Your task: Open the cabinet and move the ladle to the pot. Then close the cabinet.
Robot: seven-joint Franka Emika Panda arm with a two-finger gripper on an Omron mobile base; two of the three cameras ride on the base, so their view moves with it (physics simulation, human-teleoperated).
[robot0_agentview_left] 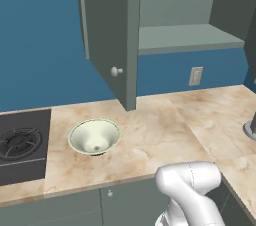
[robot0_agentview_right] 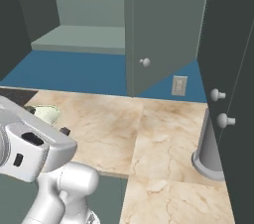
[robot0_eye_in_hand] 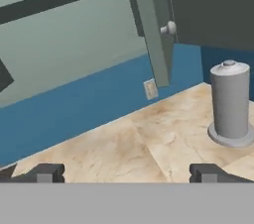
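Hand view shows the tool (robot0_eye_in_hand: pixel 127 172) released, its two fingertips (robot0_eye_in_hand: pixel 45 172) wide apart and holding nothing, above the marble desk (robot0_eye_in_hand: pixel 149 143). The cabinet (robot0_agentview_left: pixel 190 15) on the wall is open, its door (robot0_agentview_left: pixel 112 35) with a round knob (robot0_agentview_left: pixel 115 71) swung out. On the desk sit a pale bowl (robot0_agentview_left: pixel 94 136) near the stove (robot0_agentview_left: pixel 22 145) on the left and a grey cylinder (robot0_eye_in_hand: pixel 229 103) far right.

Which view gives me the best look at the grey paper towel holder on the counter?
Hand view: the paper towel holder stands whole, base to cap. Right base view shows its lower part beside a dark door; left base view catches a sliver at the right edge.
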